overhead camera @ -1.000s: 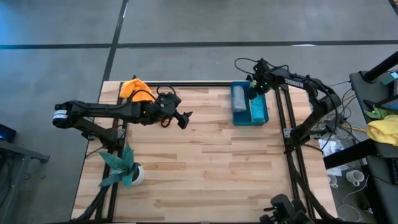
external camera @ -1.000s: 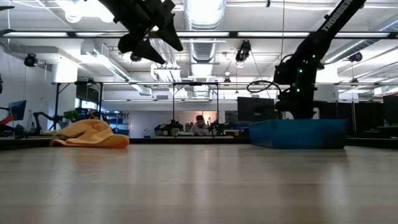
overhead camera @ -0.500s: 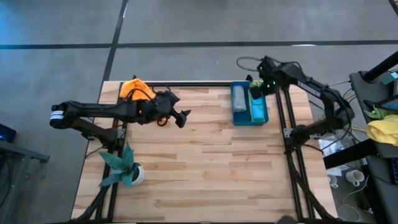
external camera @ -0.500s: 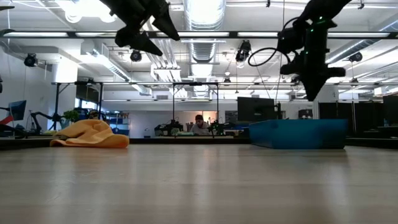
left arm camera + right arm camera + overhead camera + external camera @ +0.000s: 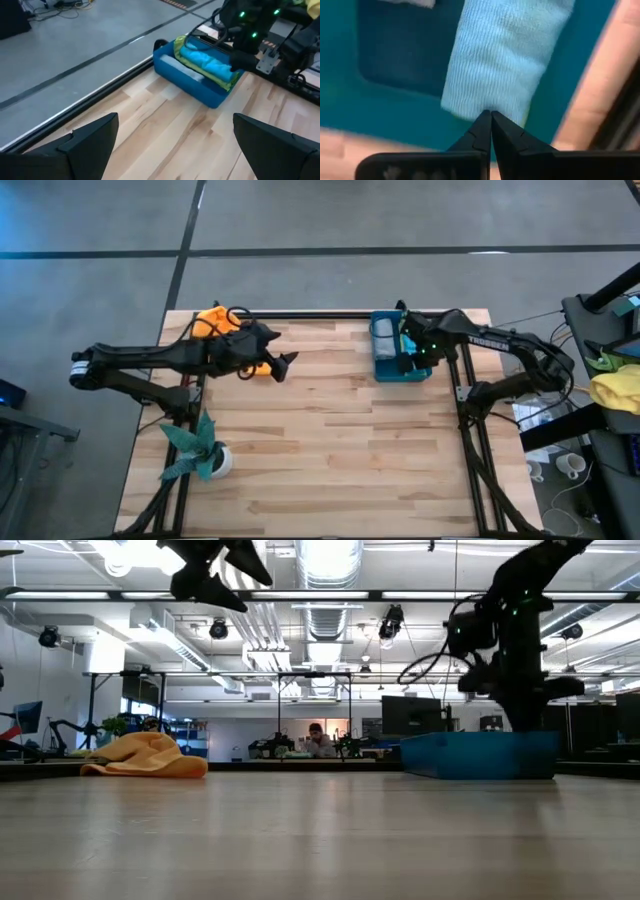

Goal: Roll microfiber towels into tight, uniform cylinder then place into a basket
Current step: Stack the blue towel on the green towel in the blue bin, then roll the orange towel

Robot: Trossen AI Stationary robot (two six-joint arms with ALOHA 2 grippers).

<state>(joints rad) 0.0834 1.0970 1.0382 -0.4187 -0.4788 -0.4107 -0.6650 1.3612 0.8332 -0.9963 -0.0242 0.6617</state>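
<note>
The teal-blue basket (image 5: 402, 372) stands at the table's far right and holds rolled towels: a grey one (image 5: 182, 70), a turquoise one (image 5: 210, 62) and a lime green one (image 5: 189, 56) beside it. The orange towel (image 5: 212, 320) lies crumpled on the far left corner. My right gripper (image 5: 491, 117) is shut and points down into the basket at one end of the turquoise roll (image 5: 505, 55). In the low view the basket wall (image 5: 480, 755) hides its tips. My left gripper (image 5: 285, 363) hangs open and empty, high above the wood beside the orange towel. My right gripper points straight down with its shut fingertips (image 5: 482, 125) at the end edge of the turquoise roll (image 5: 485, 102). I cannot tell whether they touch the cloth. The roll lies flat in the basket.
A leafy plant in a white pot (image 5: 205, 455) stands at the near left. A yellow and green cloth heap (image 5: 615, 385) lies off the table to the right. Black frame rails (image 5: 465, 400) run along the table's sides. Bare wood (image 5: 330, 440) fills the middle.
My right gripper, shut throughout, has risen from the basket's far end, swung toward the near edge along the basket while turning at the wrist, and come down into it again. My left gripper, still open, has risen and drawn back a little toward the table's left edge.
</note>
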